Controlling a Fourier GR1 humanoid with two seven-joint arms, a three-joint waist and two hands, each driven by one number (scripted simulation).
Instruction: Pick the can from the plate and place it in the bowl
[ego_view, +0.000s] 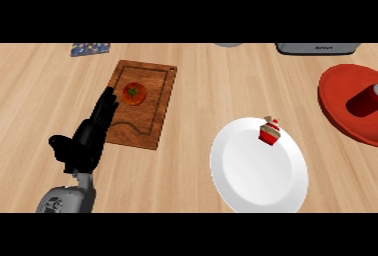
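The can (363, 102) stands on the red plate (330, 102) at the frame's right edge, the white plate (251, 177) holds only a cupcake (270, 133), and the left hand (88, 140) lies open, so the job looks unfinished.

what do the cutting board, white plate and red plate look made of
Cutting board: wood, by its brown grain streaks and matte face. White plate: likely glazed ceramic, smooth and plain with soft shading; could be plastic. Red plate: smooth, uniform red, plastic or glazed ceramic; the look leaves it open.
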